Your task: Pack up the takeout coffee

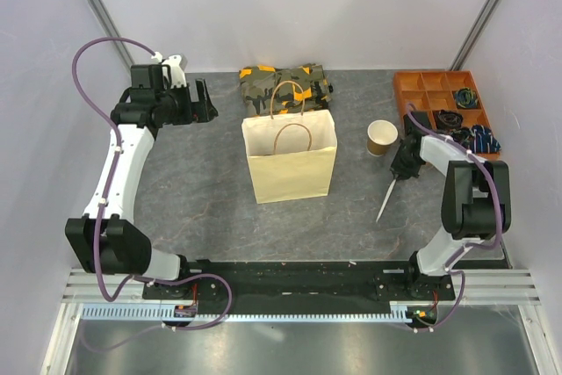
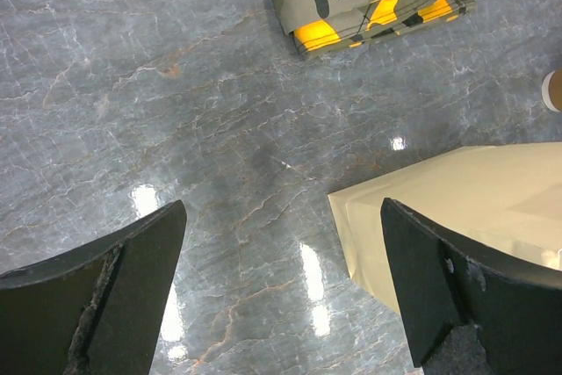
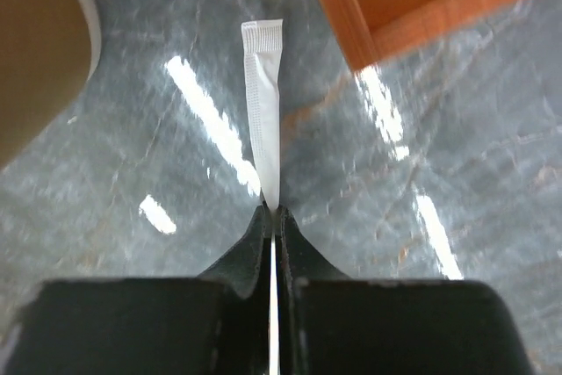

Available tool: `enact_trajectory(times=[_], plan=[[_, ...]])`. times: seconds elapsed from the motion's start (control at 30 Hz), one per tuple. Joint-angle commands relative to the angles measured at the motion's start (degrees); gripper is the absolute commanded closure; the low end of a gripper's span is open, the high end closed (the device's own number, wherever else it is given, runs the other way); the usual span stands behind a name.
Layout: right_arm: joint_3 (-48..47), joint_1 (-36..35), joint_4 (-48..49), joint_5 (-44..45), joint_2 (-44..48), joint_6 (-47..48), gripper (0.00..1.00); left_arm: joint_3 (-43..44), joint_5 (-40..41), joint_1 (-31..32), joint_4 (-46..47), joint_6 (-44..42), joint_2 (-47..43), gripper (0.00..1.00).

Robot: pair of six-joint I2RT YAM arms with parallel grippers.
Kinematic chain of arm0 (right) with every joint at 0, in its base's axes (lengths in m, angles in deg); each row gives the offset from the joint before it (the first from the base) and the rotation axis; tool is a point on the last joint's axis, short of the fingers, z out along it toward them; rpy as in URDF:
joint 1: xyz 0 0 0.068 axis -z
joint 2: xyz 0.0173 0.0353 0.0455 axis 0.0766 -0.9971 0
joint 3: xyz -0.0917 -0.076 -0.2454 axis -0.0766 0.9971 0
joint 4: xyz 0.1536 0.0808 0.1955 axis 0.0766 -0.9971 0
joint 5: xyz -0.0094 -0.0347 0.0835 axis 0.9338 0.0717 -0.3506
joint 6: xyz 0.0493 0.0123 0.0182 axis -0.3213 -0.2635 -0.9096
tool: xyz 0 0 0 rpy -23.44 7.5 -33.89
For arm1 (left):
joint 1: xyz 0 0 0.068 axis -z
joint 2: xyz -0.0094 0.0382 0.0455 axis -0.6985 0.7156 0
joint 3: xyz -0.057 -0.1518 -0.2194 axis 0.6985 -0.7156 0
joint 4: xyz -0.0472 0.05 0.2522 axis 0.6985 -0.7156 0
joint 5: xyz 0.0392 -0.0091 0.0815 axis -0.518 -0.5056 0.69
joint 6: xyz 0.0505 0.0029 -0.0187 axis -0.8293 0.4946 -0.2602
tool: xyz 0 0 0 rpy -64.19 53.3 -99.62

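Grey marbled tabletop [image 1: 193,191] runs between white walls, with a tan paper bag [image 1: 290,164] at its middle, a camouflage cloth [image 1: 285,85] behind it and an orange tray [image 1: 439,94] at the far right. I cannot tell whether the takeout coffee is already inside the bag. The only cup visible is an open cup [image 1: 382,138] with a pale inside and no lid, right of the bag. The right gripper [image 3: 272,217] is pinched tight on the middle of a thin white paper-wrapped straw, near that cup and well apart from the bag. The left gripper [image 2: 281,287] hangs spread wide and empty by the bag's far left corner. My guess is that the straw has yet to go into the bag.
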Motion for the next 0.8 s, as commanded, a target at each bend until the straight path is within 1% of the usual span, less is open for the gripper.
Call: enact_trajectory(times=[0.0, 0.07, 0.13, 0.2, 0.27, 0.33, 0.37, 0.47, 0.5, 0.53, 0.57, 0.6, 0.7, 0.77], plan=[[-2.2, 0.2, -3.0, -1.6, 5.8, -1.3, 1.0, 1.9, -2.3, -0.3, 0.4, -0.1, 0.6, 0.0], [-5.2, 0.2, -4.0, -2.7, 9.0, -1.3, 1.0, 2.4, -2.5, -0.3, 0.5, 0.2, 0.9, 0.0], [-8.2, 0.2, -7.4, -3.3, 11.7, -1.2, 1.0, 3.0, -2.7, -0.3, 0.5, 0.3, 1.3, 0.0], [-13.1, 0.2, -10.2, -4.1, 14.8, -1.0, 1.0, 4.1, -2.6, -0.3, 0.5, 0.1, 1.9, 0.0], [-18.0, 0.2, -10.9, -4.8, 16.9, -0.6, 1.0, 5.2, -2.5, -0.3, 0.5, 0.0, 2.6, 0.0], [-21.4, 0.2, -9.6, -6.0, 19.5, 1.5, 1.0, 5.8, -2.5, -0.3, 0.7, 0.1, 3.4, 0.0], [-24.4, 0.2, -8.3, -8.1, 20.3, 2.3, 1.0, 6.3, -2.5, -0.3, 0.7, 0.3, 3.6, 0.0], [-29.1, 0.2, 0.2, -12.5, 22.5, 5.6, 1.0, 7.6, -2.9, -0.3, 1.7, -0.2, 4.2, 0.0], [-29.9, 0.2, 6.9, -15.7, 23.5, 7.1, 1.0, 8.1, -2.4, -0.3, 2.0, -0.5, 4.4, 0.0], [-30.4, 0.0, 11.0, -21.3, 24.0, 9.9, 1.0, 8.7, -1.8, -0.3, 2.5, -1.2, 4.9, 0.0], [-30.3, -1.2, 15.3, -22.6, 24.6, 10.8, 1.0, 10.0, -1.2, -0.3, 2.7, -1.5, 5.1, 0.0], [-30.3, -2.8, 22.4, -22.7, 25.3, 11.6, 1.0, 10.7, -0.9, -0.3, 2.8, -1.8, 5.5, 0.0], [-31.9, -7.1, 29.1, -26.5, 24.3, 15.2, 1.0, 13.1, -1.3, -0.3, 3.0, -1.8, 6.8, 0.0], [-33.2, -9.3, 31.8, -32.6, 23.3, 16.9, 1.0, 14.2, -1.8, -0.3, 3.1, -1.8, 7.3, 0.0]])
